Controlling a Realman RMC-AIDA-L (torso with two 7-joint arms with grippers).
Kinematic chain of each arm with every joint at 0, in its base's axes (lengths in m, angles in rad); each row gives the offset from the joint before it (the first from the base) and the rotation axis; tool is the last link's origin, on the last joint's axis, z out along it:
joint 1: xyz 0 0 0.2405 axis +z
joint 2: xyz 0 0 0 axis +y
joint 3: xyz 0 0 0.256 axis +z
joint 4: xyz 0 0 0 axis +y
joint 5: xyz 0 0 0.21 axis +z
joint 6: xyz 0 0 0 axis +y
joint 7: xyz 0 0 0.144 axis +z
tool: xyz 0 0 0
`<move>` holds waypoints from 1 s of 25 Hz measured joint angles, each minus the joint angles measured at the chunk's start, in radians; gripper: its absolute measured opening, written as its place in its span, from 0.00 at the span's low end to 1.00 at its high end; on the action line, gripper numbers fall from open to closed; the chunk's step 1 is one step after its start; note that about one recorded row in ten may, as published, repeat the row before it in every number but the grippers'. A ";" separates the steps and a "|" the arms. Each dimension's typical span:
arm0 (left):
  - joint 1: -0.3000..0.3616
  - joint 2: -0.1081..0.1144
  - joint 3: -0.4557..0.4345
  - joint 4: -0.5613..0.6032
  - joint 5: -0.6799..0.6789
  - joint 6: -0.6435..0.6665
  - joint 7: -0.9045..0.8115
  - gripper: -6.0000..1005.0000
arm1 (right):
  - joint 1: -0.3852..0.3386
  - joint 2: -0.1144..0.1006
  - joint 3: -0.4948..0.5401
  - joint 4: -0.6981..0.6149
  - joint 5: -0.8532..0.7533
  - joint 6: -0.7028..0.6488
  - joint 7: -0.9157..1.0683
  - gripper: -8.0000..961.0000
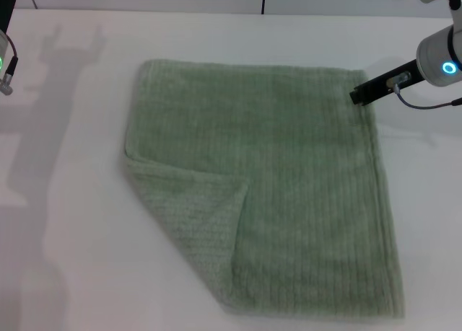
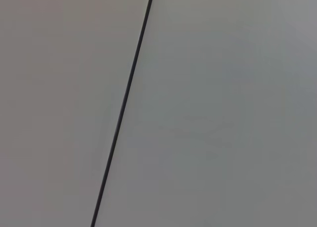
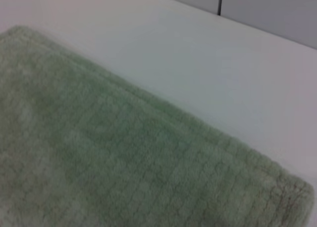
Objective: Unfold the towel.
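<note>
The pale sage-green towel (image 1: 289, 187) lies spread on the white table in the head view. Its near left corner (image 1: 195, 223) is folded over onto the cloth in a triangular flap. My right gripper (image 1: 359, 94) reaches in from the right, its dark tip at the towel's far right corner. The right wrist view shows that part of the towel (image 3: 114, 167) close up, with its hemmed edge on the table. My left gripper (image 1: 6, 68) hangs at the far left edge of the head view, well away from the towel.
The white table (image 1: 72, 259) runs all round the towel, and a wall stands behind its far edge. The left wrist view shows only pale panels with a dark seam (image 2: 124, 103).
</note>
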 joint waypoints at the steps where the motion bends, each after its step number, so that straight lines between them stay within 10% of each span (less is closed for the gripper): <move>1: -0.002 0.000 -0.001 0.000 0.000 0.000 -0.001 0.83 | 0.008 -0.002 0.002 0.012 -0.001 0.001 -0.007 0.01; 25: -0.028 -0.002 -0.002 -0.007 0.000 0.001 -0.007 0.83 | 0.092 -0.024 0.003 0.174 -0.006 0.018 -0.104 0.01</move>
